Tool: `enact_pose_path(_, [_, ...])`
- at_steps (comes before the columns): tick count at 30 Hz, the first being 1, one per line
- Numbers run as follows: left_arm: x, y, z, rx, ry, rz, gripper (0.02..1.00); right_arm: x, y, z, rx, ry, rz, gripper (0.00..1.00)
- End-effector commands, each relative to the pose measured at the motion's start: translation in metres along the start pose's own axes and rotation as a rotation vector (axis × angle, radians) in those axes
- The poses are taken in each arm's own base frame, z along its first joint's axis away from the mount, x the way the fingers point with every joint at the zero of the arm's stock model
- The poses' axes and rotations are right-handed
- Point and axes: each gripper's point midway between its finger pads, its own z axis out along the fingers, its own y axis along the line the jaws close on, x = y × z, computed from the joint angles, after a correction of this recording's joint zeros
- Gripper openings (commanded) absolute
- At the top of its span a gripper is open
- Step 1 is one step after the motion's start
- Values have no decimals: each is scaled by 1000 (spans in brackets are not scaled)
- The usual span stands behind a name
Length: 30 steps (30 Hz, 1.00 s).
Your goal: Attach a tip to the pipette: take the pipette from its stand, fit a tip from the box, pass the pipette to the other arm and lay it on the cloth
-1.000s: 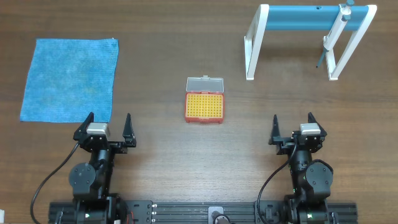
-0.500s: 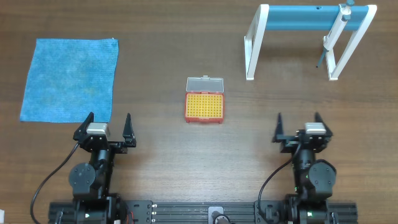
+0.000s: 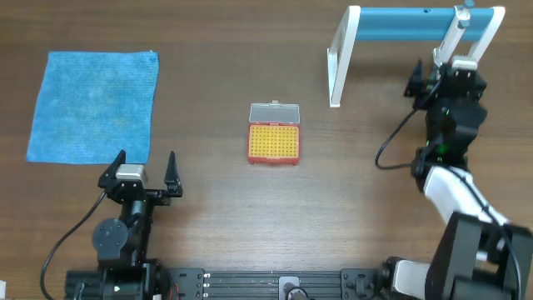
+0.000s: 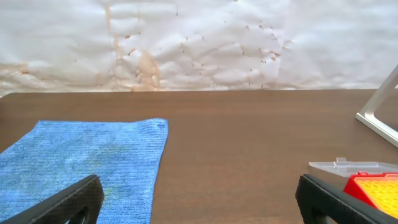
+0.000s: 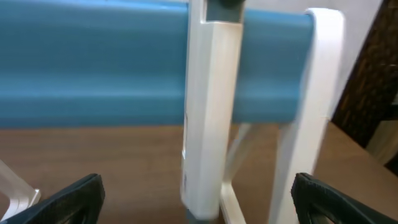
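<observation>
**Right tool released, straddling the hanging pipette**

The pipette (image 5: 208, 93) hangs upright from the blue bar of its stand (image 3: 400, 23), near the stand's right leg. The right tool (image 5: 196, 180) is released. Its fingers are spread wide, one to each side of the white body, and both stand apart from it. In the top view the right tool (image 3: 440, 73) sits just before the stand at the bench's (image 3: 208, 217) far right. The right arm stretches up from its base at the lower right edge.

The left tool (image 3: 143, 167) is also released and grasps nothing. It stands over its folded arm, just beside the near edge of the blue cloth (image 3: 93, 107). The orange tip box (image 3: 273, 142) lies mid-bench with its clear lid open, well apart from both tools.

Dark marks run down the pipette's edge, too blurred to read.
</observation>
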Motion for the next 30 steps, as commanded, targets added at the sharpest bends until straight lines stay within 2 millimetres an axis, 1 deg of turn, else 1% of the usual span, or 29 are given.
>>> enact_pose_path(1, [1,1,0,-8,3,9,998,7,10,21,-86,33,-8,982])
enact_pose_path(3, [1,1,0,-8,3,9,996,13,18,28,-148,43,-2,982])
enact_pose_path(5, [1,1,0,-8,3,9,998,20,12,37,-144,58,3,982])
enact_pose_path(8, [1,1,0,-8,3,9,998,22,8,50,-140,63,5,982])
enact_pose_path(13, [1,1,0,-8,3,9,998,22,10,51,-149,64,6,989])
enact_pose_path(14, [1,1,0,-8,3,9,996,22,13,51,-168,61,7,853])
enact_pose_path(15, [1,1,0,-8,3,9,996,21,17,50,-192,57,7,500])
enact_pose_path(16, [1,1,0,-8,3,9,996,21,18,50,-196,57,8,351])
enact_pose_path(17, [1,1,0,-8,3,9,998,21,18,50,-196,57,8,268])
enact_pose_path(18, [1,1,0,-8,3,9,996,21,18,50,-195,57,8,130])
enact_pose_path(19, [1,1,0,-8,3,9,996,21,18,50,-195,57,8,84])
enact_pose_path(23, [1,1,0,-8,3,9,998,19,17,50,-194,52,6,82])
enact_pose_path(25, [1,1,0,-8,3,9,996,6,16,46,-192,27,1,80])
enact_pose_path(28, [1,1,0,-8,3,9,996,-17,15,36,-188,-6,-6,80])
enact_pose_path(30, [1,1,0,-8,3,9,996,-21,15,31,-188,-6,-6,82])
